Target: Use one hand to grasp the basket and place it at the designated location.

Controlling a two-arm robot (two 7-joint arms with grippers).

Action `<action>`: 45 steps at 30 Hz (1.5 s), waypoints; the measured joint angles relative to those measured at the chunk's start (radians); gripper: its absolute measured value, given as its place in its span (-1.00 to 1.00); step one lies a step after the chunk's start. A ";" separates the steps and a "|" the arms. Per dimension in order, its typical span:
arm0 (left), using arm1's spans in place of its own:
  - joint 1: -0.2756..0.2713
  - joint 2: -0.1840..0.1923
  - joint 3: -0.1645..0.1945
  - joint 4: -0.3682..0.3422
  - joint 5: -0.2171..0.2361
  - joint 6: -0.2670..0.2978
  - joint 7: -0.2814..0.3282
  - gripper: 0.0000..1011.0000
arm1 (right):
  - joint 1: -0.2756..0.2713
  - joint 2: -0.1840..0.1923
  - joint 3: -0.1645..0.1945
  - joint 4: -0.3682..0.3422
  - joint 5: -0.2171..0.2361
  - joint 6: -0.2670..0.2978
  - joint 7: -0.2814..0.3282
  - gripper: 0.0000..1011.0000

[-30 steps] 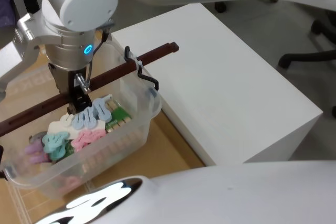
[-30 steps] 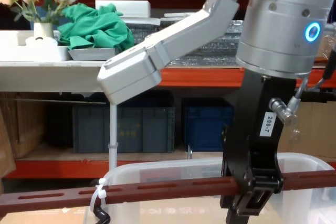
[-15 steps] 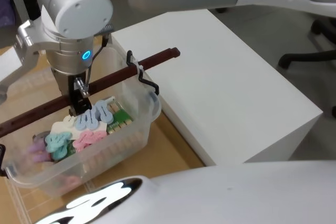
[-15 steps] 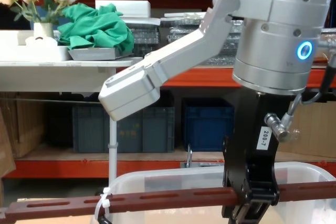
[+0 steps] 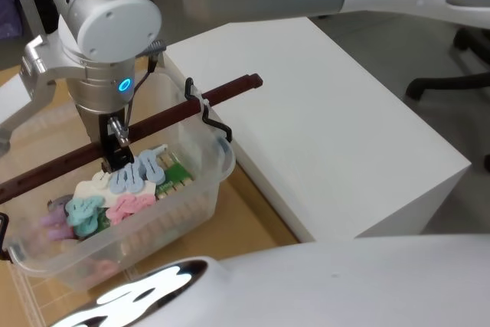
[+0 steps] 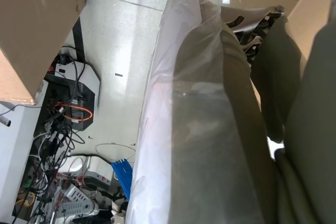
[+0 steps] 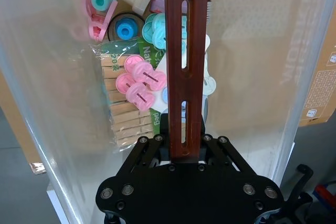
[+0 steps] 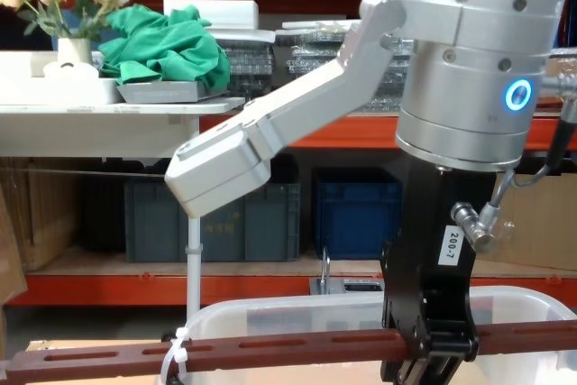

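The right gripper [image 5: 115,161] pinches the middle of the wooden handle [image 5: 176,112], which runs from the left edge up toward the top middle, and the basket [image 5: 187,201] sits right below, lower left.

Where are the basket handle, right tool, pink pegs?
basket handle [image 5: 176,115], head view, mid-bar.
right tool [image 8: 439,342], chest view, between its fingertips on the bar.
pink pegs [image 7: 139,85], right wrist view, round head.

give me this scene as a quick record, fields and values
basket: clear tub, beside the white block
handle: brown bar across the tub's top, zip-tied on
contents: pastel pegs
right gripper: jaws shut on the handle, above the pegs
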 joint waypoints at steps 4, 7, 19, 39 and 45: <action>0.000 0.000 0.000 0.000 0.000 0.000 0.000 -1.00 | -0.001 -0.001 -0.002 0.003 0.000 0.000 0.001 -0.55; 0.000 0.000 0.000 0.000 0.000 0.000 0.000 -1.00 | -0.004 -0.002 -0.005 0.006 -0.003 0.000 0.001 -0.55; 0.000 0.000 0.000 0.000 0.000 0.000 0.000 -1.00 | -0.025 -0.003 -0.018 0.019 -0.030 -0.002 -0.011 -0.55; 0.000 0.000 0.000 0.000 0.000 0.000 0.000 -1.00 | -0.058 -0.002 -0.038 0.042 -0.063 -0.023 -0.019 -0.56; 0.000 0.000 0.000 0.000 0.000 0.000 0.000 -1.00 | -0.060 -0.005 -0.040 0.049 -0.066 -0.032 -0.022 -0.56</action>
